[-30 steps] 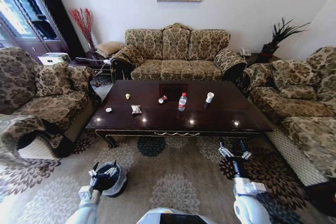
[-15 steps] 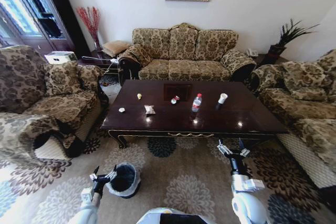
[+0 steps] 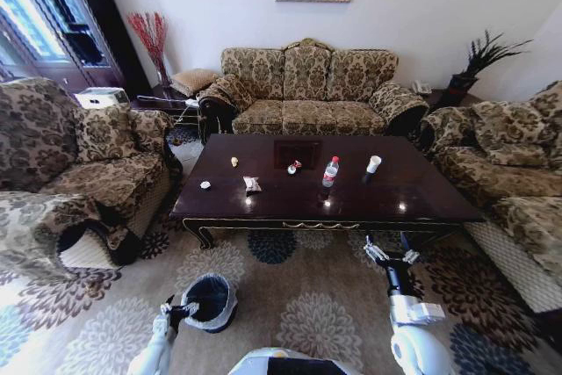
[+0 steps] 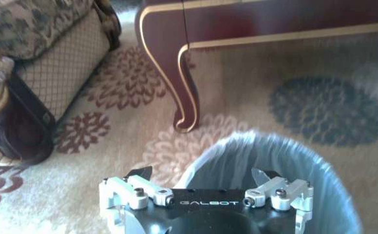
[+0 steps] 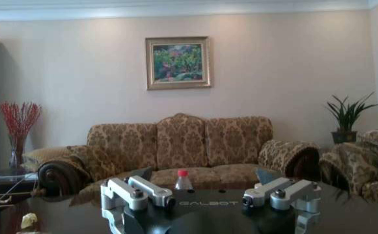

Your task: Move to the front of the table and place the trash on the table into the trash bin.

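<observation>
The dark reddish-brown table (image 3: 421,195) stands ahead of me. On it lies the trash: a yellowish scrap (image 3: 234,162), a white scrap (image 3: 205,185), a snack wrapper (image 3: 252,184), a red-white wrapper (image 3: 292,167), a red-capped bottle (image 3: 330,171) and a white cup (image 3: 373,164). The trash bin (image 3: 209,301) with its pale liner sits on the carpet at my front left. My left gripper (image 3: 173,311) hangs open and empty just over the bin's near rim (image 4: 267,156). My right gripper (image 3: 392,255) is open and empty, short of the table's front edge, facing the bottle (image 5: 183,179).
Patterned sofas surround the table: one behind it (image 3: 307,85), an armchair on the left (image 3: 79,164), another on the right (image 3: 509,164). The table's gilt-trimmed leg (image 4: 183,87) stands close beyond the bin. Flowered carpet (image 3: 299,296) lies between me and the table.
The whole view shifted as I moved, then settled. My left gripper has sunk lower beside the bin. The trash on the table lies as before.
</observation>
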You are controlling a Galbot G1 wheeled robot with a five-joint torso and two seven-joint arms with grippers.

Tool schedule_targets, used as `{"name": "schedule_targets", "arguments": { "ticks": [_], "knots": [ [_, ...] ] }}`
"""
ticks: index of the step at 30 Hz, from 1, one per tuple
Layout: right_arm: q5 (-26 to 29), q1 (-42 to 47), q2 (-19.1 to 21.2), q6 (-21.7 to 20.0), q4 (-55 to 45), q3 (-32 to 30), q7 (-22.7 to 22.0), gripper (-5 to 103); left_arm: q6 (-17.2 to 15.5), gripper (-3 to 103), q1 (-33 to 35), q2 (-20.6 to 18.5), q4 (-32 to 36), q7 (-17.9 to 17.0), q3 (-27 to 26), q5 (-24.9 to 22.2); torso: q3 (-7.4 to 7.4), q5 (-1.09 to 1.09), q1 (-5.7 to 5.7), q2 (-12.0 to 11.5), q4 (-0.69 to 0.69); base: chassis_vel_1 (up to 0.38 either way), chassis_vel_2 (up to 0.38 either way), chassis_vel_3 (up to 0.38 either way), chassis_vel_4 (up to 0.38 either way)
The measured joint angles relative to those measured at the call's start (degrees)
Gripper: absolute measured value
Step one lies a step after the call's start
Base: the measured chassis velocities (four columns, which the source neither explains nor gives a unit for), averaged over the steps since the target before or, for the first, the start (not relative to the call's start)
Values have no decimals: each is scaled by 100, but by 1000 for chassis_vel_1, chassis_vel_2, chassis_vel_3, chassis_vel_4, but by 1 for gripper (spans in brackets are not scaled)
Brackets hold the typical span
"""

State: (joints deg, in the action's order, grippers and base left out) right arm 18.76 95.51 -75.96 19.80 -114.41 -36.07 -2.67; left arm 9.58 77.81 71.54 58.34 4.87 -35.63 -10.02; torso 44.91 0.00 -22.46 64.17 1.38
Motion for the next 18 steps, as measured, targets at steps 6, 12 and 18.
{"name": "schedule_targets", "arguments": {
  "ticks": [6, 12, 18],
  "knots": [
    [-20, 131, 21, -15, -78, -19, -25, 100, 224, 100, -541, -16, -961, 67, 75, 294, 0, 0, 0, 0, -2, 0, 0, 0, 0],
    [-20, 182, 50, -16, -114, -30, -27, 100, 375, 100, -905, -25, -1550, 153, 119, 378, 0, -1, 0, 0, 0, 0, 0, 0, 0],
    [-28, 223, 41, -72, -194, -26, -29, 100, 669, 102, -1354, -28, -2156, 192, 73, 425, 0, 1, 0, 0, -2, 0, 0, 0, 0]
  ]
}}
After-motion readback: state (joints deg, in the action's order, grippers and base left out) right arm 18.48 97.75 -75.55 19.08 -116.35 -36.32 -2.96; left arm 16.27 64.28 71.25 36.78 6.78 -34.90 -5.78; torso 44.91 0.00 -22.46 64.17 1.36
